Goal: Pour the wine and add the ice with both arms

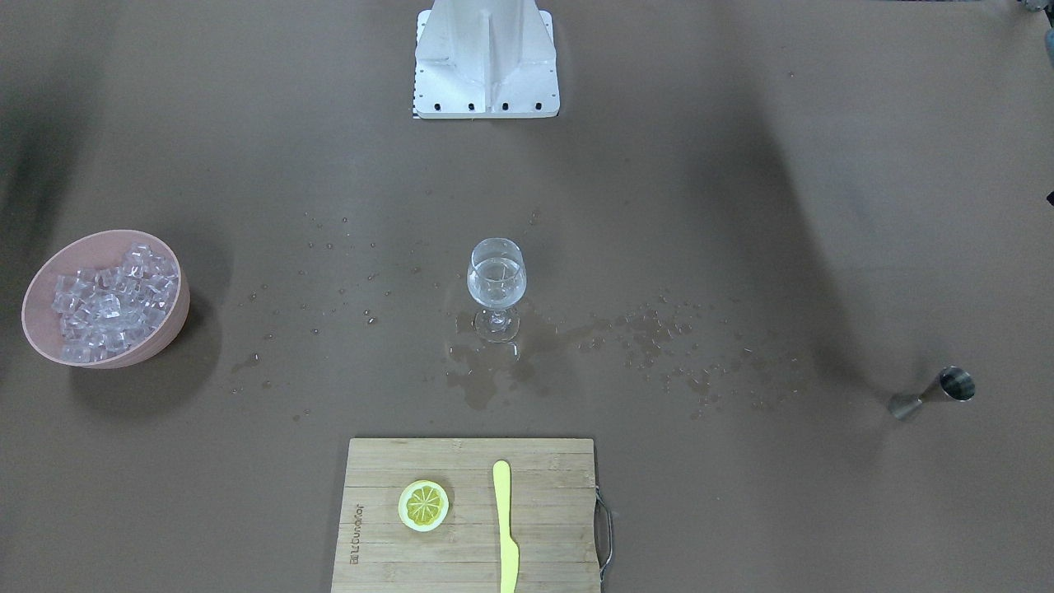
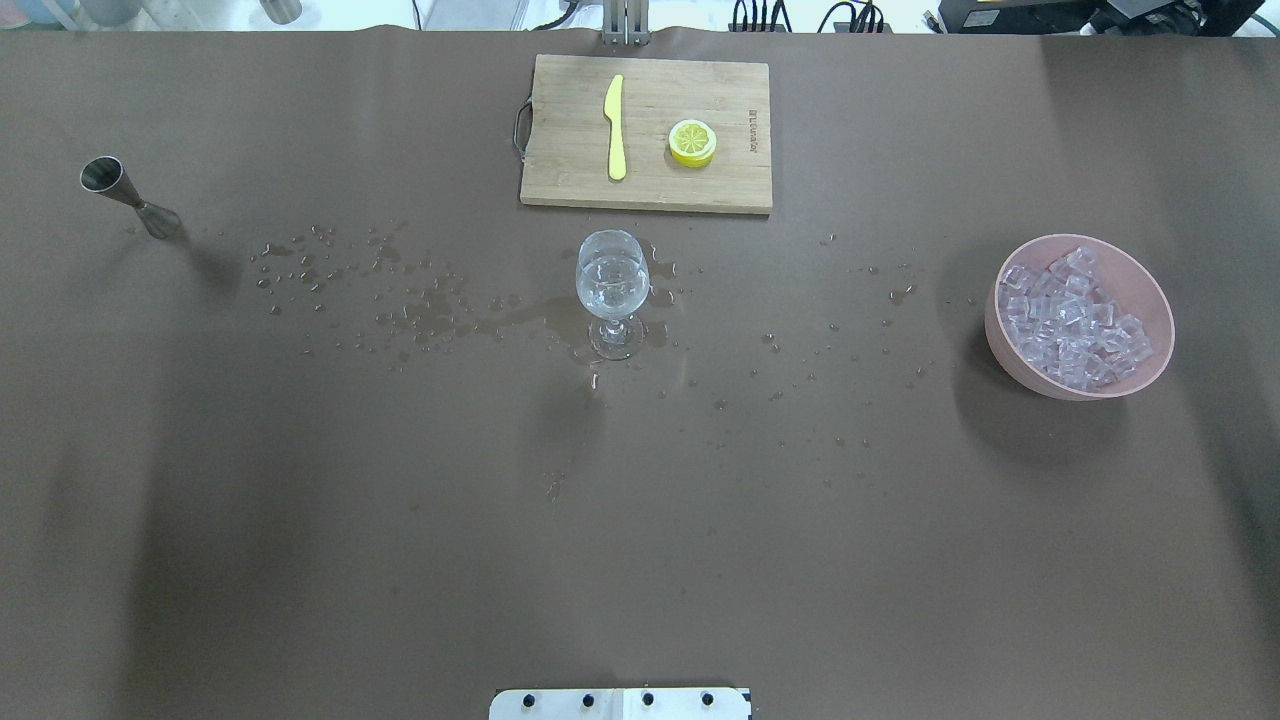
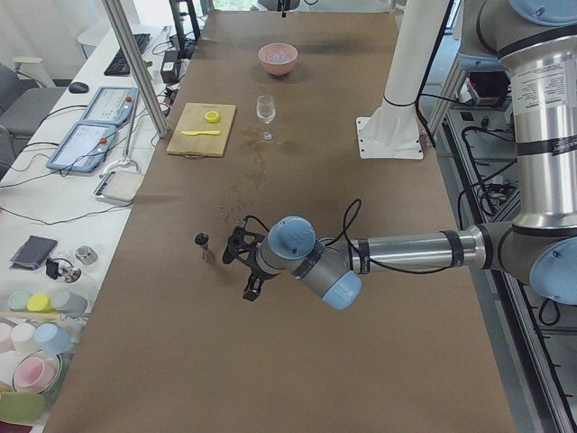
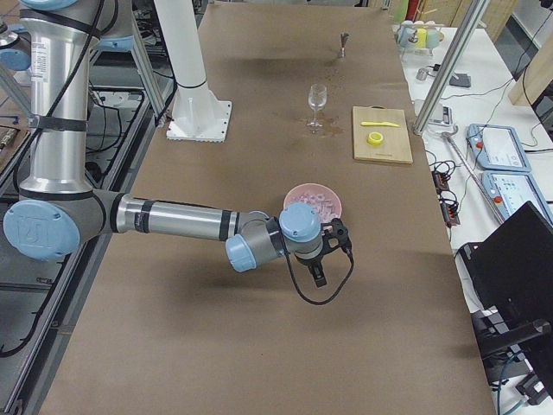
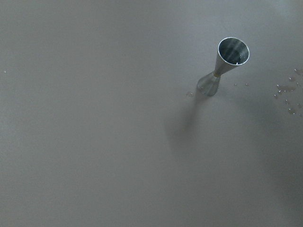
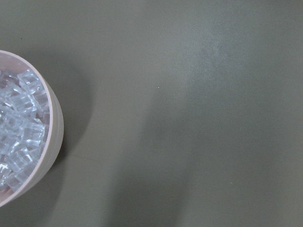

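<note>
The ice [image 2: 1072,322] lies heaped in a pink bowl [image 2: 1003,352] at the robot's right side of the table, well apart from the wine glass [image 2: 612,290], which stands upright in the middle and seems to hold some clear liquid. A metal jigger [image 2: 128,195] stands at the far left side, with a trail of water drops [image 2: 400,310] between it and the glass, and a puddle [image 1: 486,375] lies around the foot of the glass. The left gripper [image 3: 245,266] hangs near the jigger and the right gripper [image 4: 333,249] hangs just beside the bowl, on the side away from the glass. Both show only in the side views, their fingers are spread, and I see nothing held in them. I judge that several things can go wrong from here. The jigger is narrow at the waist and stands on a small foot, so a contact a little off its centre can tip it and spill what it may contain. The glass stands on a wet surface, so a touch on its rim can make it slide or fall. The cubes look smooth and wet, so one can slip out of the fingers on the long way to the glass, and a cube dropped from too high can splash more liquid out.
</note>
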